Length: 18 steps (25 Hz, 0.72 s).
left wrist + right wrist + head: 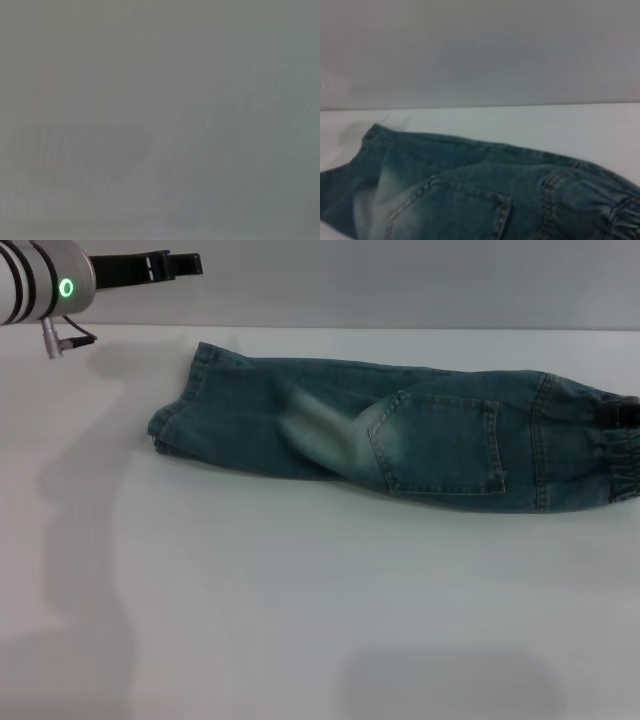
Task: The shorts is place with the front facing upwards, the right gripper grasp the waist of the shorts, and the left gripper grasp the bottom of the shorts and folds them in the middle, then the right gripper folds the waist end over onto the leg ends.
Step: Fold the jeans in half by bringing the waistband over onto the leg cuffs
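The shorts (400, 435) are lying folded lengthwise in a long strip across the white table (300, 620), running from 9 o'clock to 3 o'clock in the head view, with a back pocket (440, 445) facing up. The leg ends (180, 405) are sitting at the 9 o'clock end, stacked one on the other. The waist end (610, 455), with its ruffled elastic, is reaching the 3 o'clock edge of that view. The left gripper (175, 265) is hovering at 11 o'clock above the far table edge, well apart from the denim, its jaws looking pressed together and holding nothing. The right gripper is just showing at the 3 o'clock edge of the head view, by the waist end, but its jaws cannot be judged; its wrist camera is looking along the shorts (470, 200) from near the waist.
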Motion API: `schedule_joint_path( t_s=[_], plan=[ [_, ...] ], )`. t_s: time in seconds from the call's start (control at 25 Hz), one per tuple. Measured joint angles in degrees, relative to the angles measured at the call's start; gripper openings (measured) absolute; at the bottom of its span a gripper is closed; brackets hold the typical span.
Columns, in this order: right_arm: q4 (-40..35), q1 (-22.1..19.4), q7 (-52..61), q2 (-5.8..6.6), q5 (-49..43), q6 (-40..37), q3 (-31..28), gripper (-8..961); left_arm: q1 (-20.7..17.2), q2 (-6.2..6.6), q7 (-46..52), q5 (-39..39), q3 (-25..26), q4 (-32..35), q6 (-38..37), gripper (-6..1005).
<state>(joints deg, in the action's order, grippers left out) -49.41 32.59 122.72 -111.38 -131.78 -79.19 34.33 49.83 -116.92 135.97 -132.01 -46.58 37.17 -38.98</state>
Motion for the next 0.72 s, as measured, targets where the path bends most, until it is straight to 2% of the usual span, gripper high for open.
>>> schedule_joint_path(
  t_s=[0.72],
  plan=[
    [11.52, 3.59, -0.22, 0.02, -0.05, 19.38, 4.51, 620, 0.22, -0.67, 0.64, 0.85, -0.25, 1.3, -0.38, 833]
  ],
)
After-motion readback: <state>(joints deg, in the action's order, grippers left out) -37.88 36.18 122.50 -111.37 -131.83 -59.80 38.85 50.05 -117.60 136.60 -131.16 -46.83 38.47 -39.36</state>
